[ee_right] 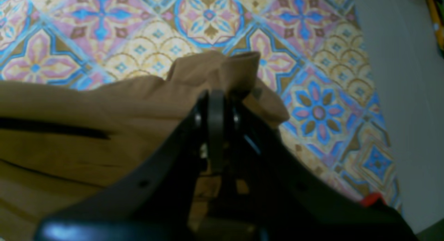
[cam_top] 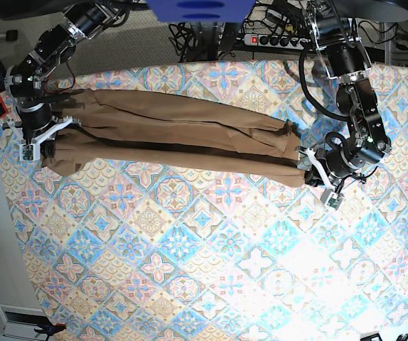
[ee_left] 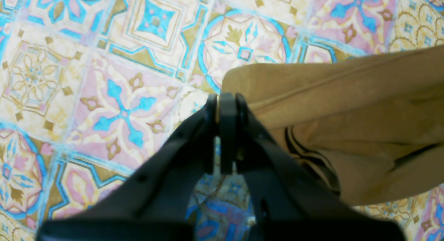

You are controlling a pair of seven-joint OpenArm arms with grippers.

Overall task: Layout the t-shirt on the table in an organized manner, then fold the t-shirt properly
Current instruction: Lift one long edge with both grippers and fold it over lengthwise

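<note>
Your t-shirt point(cam_top: 168, 135) lies stretched out as a long, loosely rolled band across the far half of the desk point(cam_top: 204, 270), running from the far-left edge toward the right and sloping slightly nearer as it goes. It is bunched into lengthwise folds rather than lying flat.

Your left hand point(ee_left: 222, 99) is at the band's right end in the base view. Its jaws are pressed together on a fold of the tan cloth, and the fabric trails away from the pinch over the tiled pattern.

Your right hand point(ee_right: 215, 95) is at the opposite end, close to the desk's left edge. It too is clamped tight, with a gathered peak of the shirt's cloth rising just beyond its tips.

The near half of the desk shows only the blue, pink and cream tile print. A power strip point(cam_top: 275, 40) and cables point(cam_top: 190, 35) sit beyond the left edge.
</note>
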